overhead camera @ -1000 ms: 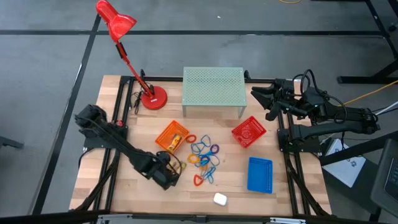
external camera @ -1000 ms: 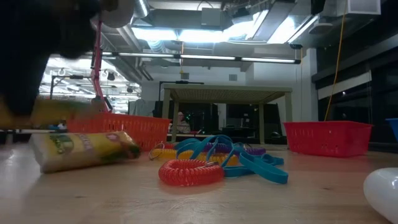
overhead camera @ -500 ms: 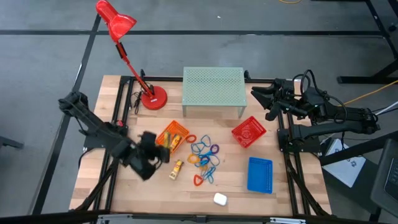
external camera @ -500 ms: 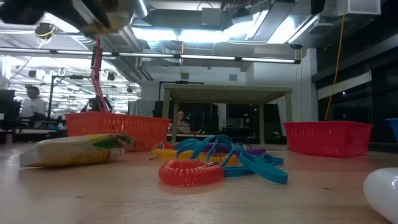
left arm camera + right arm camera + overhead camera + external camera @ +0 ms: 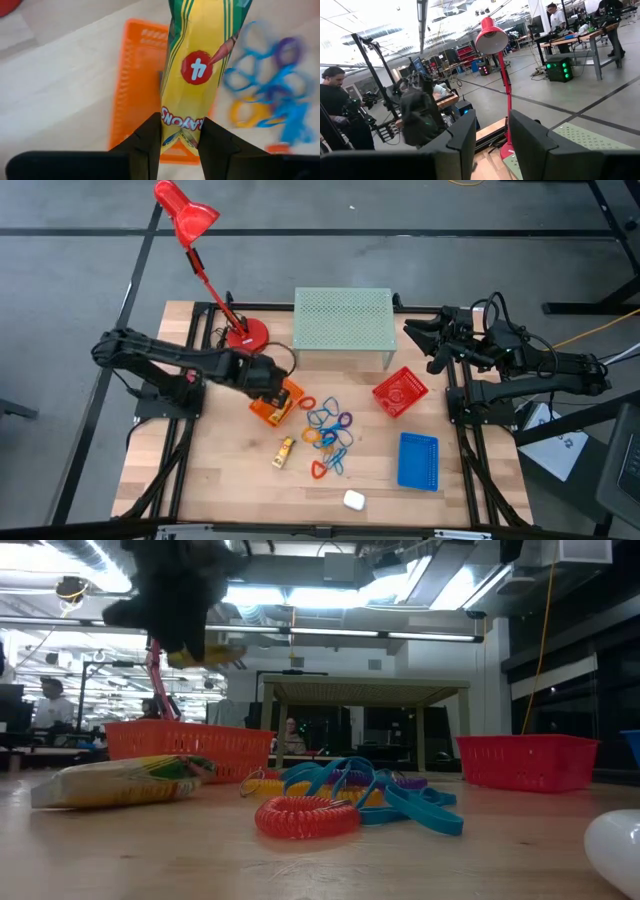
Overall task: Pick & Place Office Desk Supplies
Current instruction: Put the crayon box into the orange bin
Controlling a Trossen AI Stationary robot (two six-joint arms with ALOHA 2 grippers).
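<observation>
My left gripper [image 5: 180, 142] [image 5: 266, 377] hangs over the orange mesh basket [image 5: 272, 408] [image 5: 137, 85] and is shut on a stubby yellow crayon tube [image 5: 200, 65] [image 5: 208, 656]. A second yellow tube [image 5: 284, 452] [image 5: 120, 782] lies on its side on the table, near the basket. A heap of coloured loops [image 5: 330, 430] [image 5: 350, 790] lies in the middle. The red basket [image 5: 400, 392] and the blue basket [image 5: 418, 460] stand to the right. My right gripper [image 5: 495, 145] [image 5: 420, 340] waits, open, at the table's far right. My left gripper pinches the yellow tube between its two fingers at the end printed with lettering [image 5: 180, 125]. The fingers [image 5: 150, 137] come from above, slanting down. The tube is lifted clear and sticks out past the fingertips, above the orange basket.
The red desk lamp [image 5: 245, 338] stands at the far left, and the pale green mesh riser [image 5: 343, 325] at the far middle. A white rounded object [image 5: 353, 500] [image 5: 615, 850] lies by the near edge. People stand in the room beyond the table.
My left gripper has risen from the near-left part of the table and swung toward the far edge, ending above the orange basket. It has carried one yellow tube up with it. The other yellow tube has stayed on the table.
</observation>
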